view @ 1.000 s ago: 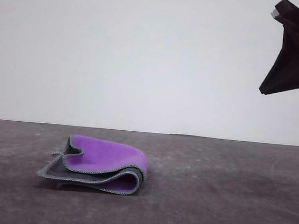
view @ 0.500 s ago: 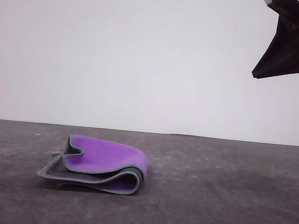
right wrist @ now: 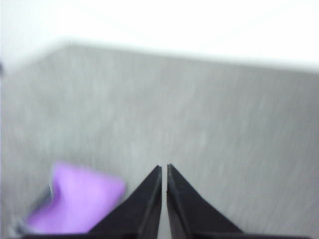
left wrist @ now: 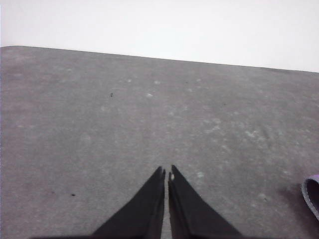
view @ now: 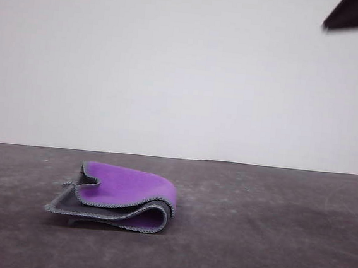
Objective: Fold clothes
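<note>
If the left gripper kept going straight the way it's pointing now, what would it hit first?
Probably just the bare grey table. In the left wrist view the left gripper, fingers shut, points across open tabletop, and the folded purple-and-grey cloth sits off to one side of that line. Depth is hard to judge.

Black tapered left gripper (left wrist: 166, 175) with its two pointed fingers pressed nearly together, black tapered right gripper (right wrist: 164, 169) likewise closed to a thin slit, raised high at the front view's upper right corner
</note>
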Controlling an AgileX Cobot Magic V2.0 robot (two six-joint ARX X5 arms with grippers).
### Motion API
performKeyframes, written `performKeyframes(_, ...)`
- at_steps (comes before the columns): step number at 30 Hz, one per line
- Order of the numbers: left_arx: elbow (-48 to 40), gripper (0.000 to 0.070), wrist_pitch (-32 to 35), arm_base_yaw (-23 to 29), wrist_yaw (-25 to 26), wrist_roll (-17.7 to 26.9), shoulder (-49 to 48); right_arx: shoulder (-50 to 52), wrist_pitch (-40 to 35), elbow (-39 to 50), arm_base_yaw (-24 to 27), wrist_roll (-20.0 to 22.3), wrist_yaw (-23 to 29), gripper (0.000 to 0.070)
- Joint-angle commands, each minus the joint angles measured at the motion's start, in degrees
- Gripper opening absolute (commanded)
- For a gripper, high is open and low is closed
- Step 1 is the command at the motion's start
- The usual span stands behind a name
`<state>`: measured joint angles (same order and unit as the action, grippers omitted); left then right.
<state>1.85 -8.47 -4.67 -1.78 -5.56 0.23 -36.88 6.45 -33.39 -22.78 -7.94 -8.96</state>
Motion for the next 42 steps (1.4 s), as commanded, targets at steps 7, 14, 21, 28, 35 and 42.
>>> performKeyframes(7,-1.14,0.0000,0.63,-0.02,-0.20,0.42,0.02,9.19,-2.46,-0.21,6.76,3.15,0.18,0.0015)
performKeyframes(14,-1.14,0.0000,0.63,-0.02,-0.20,0.42,0.02,15.17,-2.22,8.75,15.81,6.69,2.17,0.0015)
performKeyframes(21,-1.14,0.0000,0.63,-0.02,-0.20,0.42,0.02,25.97,-2.14,24.21,19.77,6.67,5.79,0.0015)
performKeyframes(28,-1.14,0.0000,0.63,-0.02,-0.20,0.42,0.02,34.51,-2.07,32.56,21.89,6.66,6.47,0.0015)
performKeyframes(35,-1.14,0.0000,0.66,-0.02,-0.20,0.42,0.01,36.67,-0.46,32.72,22.83,6.69,7.94,0.0015)
performKeyframes(42,-1.14,0.0000,0.66,-0.02,-0.20,0.42,0.01,36.67,-0.46,32.70,22.88,6.69,7.90,0.0015)
